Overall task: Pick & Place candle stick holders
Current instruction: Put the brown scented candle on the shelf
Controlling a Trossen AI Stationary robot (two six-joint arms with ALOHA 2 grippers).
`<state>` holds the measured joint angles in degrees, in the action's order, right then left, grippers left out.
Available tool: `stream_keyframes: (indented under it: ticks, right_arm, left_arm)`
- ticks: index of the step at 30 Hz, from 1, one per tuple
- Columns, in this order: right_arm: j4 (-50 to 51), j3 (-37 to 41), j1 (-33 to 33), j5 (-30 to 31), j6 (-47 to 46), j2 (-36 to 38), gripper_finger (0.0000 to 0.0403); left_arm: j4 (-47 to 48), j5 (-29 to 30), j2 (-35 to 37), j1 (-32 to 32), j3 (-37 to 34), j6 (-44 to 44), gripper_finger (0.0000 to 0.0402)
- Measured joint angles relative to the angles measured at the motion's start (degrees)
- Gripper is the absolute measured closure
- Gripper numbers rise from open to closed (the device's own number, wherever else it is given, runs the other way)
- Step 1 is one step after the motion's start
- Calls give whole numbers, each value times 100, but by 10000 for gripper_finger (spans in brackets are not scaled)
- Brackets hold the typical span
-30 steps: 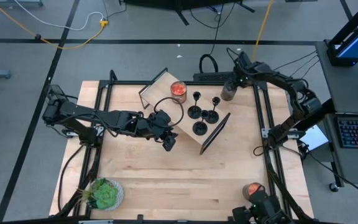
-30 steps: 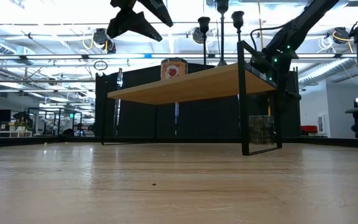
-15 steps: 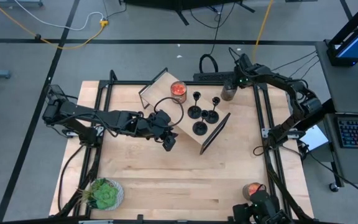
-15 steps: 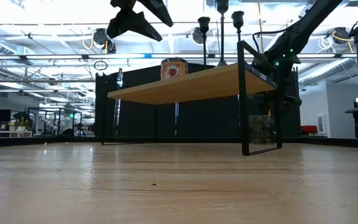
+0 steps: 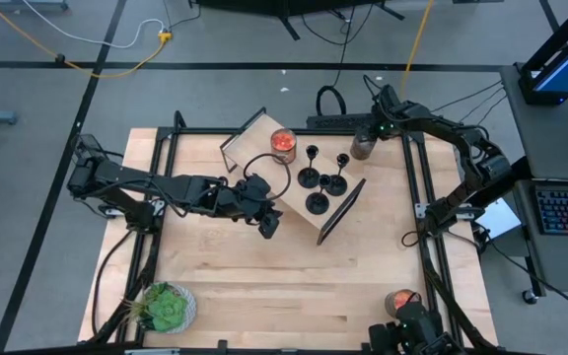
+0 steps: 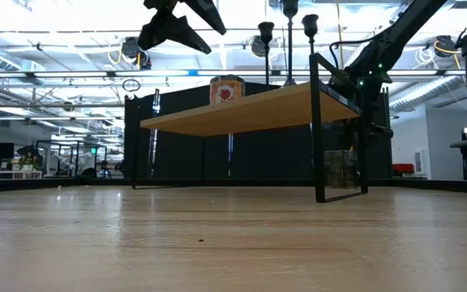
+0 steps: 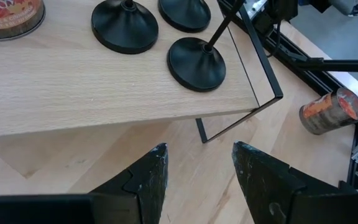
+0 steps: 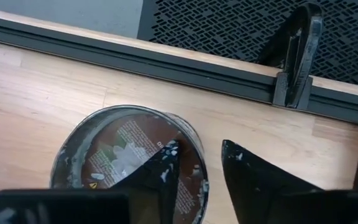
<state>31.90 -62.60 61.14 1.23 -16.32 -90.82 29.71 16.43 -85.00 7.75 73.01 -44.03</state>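
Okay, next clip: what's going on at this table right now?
Three black candle stick holders stand untouched on a small raised shelf, next to a red-topped jar. The left gripper hovers just beside the shelf, jaws parted and empty. The right gripper is at the table's far edge, right over a grey jar, one finger over its rim. No holder has been picked up yet.

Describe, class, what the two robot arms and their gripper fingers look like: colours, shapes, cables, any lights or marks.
Both arms are dark, jointed links with black cables alongside. The left gripper has two tapered black fingers with scuffed pale tips. The right gripper has similar fingers flecked white, and its arm shows a small green light.
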Motion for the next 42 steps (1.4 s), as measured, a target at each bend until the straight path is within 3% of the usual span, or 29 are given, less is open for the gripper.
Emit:
stream_keyframes:
  ticks: [11, 23, 42]
  right_arm:
    - [-621, 820, 0, 33, -103, 19, 393]
    - [-614, 903, 0, 201, -62, 585, 401]
    - [1070, 915, -345, 793, -455, 2367, 403]
  left_arm:
    - [0, 0, 0, 0, 0, -225, 213]
    - [0, 0, 1, 0, 0, -299, 213]
    - [-415, 2, 1, 0, 0, -103, 213]
